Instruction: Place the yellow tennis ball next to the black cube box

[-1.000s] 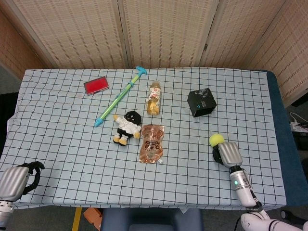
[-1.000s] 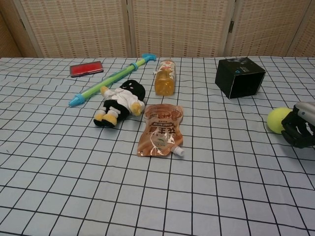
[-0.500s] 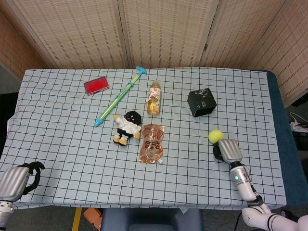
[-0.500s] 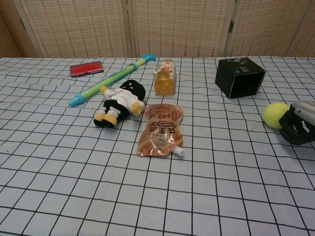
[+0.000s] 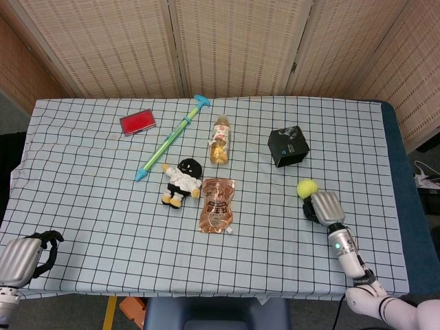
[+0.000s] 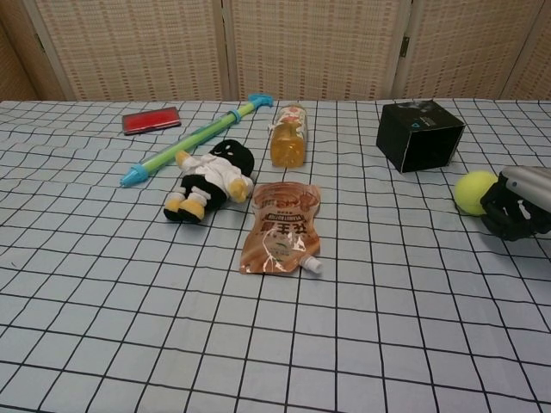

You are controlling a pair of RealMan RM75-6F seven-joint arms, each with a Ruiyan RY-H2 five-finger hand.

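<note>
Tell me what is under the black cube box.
The black cube box sits directly on the checked tablecloth, and nothing sticks out from beneath it. Its underside is covered, so anything flat under it cannot be seen.

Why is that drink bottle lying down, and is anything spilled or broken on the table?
Nothing looks spilled or broken. The drink bottle lies on its side near the middle of the table, not upright. The orange pouch lies flat in front of it, cap on, and the doll is on its back. The cloth shows no wet patch.
</note>
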